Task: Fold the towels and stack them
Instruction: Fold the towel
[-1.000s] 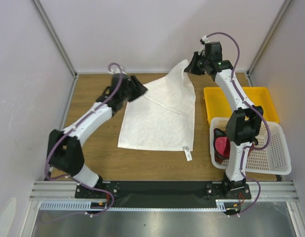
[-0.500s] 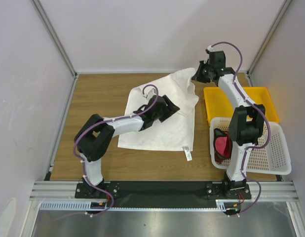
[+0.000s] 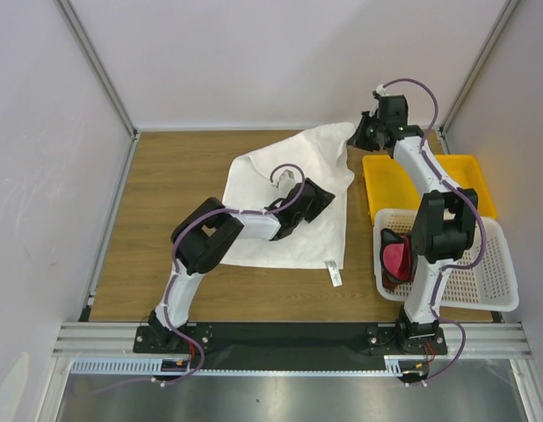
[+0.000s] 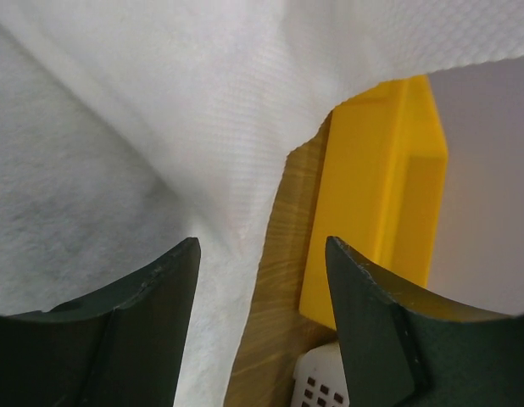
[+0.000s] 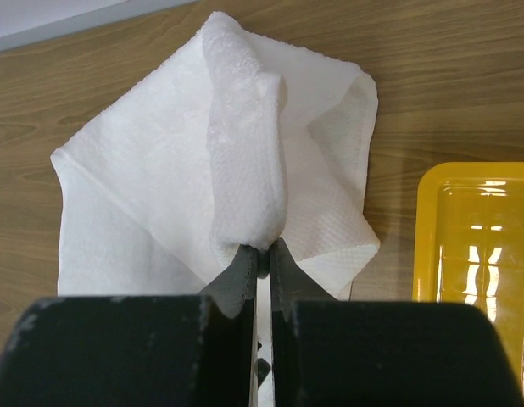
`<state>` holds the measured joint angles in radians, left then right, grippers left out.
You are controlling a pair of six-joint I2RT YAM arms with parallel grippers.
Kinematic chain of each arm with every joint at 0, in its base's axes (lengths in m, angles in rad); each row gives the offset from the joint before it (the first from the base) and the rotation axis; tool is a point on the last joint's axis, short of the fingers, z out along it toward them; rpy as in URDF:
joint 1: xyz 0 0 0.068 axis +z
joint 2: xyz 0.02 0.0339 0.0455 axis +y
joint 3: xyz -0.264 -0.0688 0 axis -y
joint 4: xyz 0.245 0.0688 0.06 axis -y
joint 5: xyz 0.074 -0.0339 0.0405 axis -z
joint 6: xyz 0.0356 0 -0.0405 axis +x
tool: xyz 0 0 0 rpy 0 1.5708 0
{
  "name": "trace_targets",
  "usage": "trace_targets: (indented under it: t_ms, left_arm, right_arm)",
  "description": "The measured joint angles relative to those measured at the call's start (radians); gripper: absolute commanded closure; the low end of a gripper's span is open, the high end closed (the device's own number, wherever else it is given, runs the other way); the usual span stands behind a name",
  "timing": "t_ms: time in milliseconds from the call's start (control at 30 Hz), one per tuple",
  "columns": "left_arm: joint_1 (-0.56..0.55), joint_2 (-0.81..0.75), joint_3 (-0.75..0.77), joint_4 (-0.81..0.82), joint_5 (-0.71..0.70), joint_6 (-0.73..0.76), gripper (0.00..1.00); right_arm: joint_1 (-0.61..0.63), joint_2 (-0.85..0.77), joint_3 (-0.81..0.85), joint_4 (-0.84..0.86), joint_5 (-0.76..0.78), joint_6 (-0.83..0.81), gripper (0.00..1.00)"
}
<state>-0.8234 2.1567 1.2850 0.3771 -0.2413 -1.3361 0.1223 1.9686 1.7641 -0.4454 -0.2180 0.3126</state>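
Right gripper point(image 3: 366, 134): jaws pinching a raised corner of the white towel point(image 3: 254, 180) at the far edge of the tabletop point(image 3: 166, 185). Left gripper point(image 4: 262, 254): jaws spread and empty, above the towel's right edge, near the yellow tray point(image 3: 390, 180). Magenta towel point(image 3: 396, 260): in the basket point(image 3: 487, 272), against its left side.
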Motion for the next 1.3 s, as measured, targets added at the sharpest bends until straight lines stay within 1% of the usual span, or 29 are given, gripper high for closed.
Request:
trace_targets:
  t_ms: [233, 433, 733, 1000, 1100, 1233, 1300]
  left_arm:
    - [-0.001, 0.06, 0.075, 0.043, -0.011, -0.032, 0.36]
    - [-0.002, 0.08, 0.084, 0.045, -0.011, -0.052, 0.36]
    - [-0.025, 0.081, 0.095, -0.029, -0.045, -0.063, 0.37]
    - [-0.032, 0.108, 0.138, -0.047, -0.05, -0.089, 0.39]
    - [-0.032, 0.116, 0.156, -0.055, -0.065, -0.098, 0.41]
    - [-0.032, 0.134, 0.18, -0.069, -0.077, -0.112, 0.49]
    - [-0.032, 0.148, 0.19, -0.072, -0.081, -0.123, 0.51]
  right_arm:
    - [-0.003, -0.004, -0.011, 0.01, 0.001, 0.0, 1.0]
    - [-0.007, -0.003, -0.012, 0.01, 0.002, 0.0, 1.0]
    - [-0.009, -0.003, -0.012, 0.01, 0.003, 0.0, 1.0]
    - [-0.009, -0.003, -0.013, 0.01, 0.004, 0.0, 1.0]
    - [-0.009, -0.003, -0.014, 0.01, 0.004, 0.0, 1.0]
    - [-0.009, -0.003, -0.014, 0.01, 0.005, 0.0, 1.0]
    - [-0.009, -0.003, -0.014, 0.01, 0.008, 0.0, 1.0]
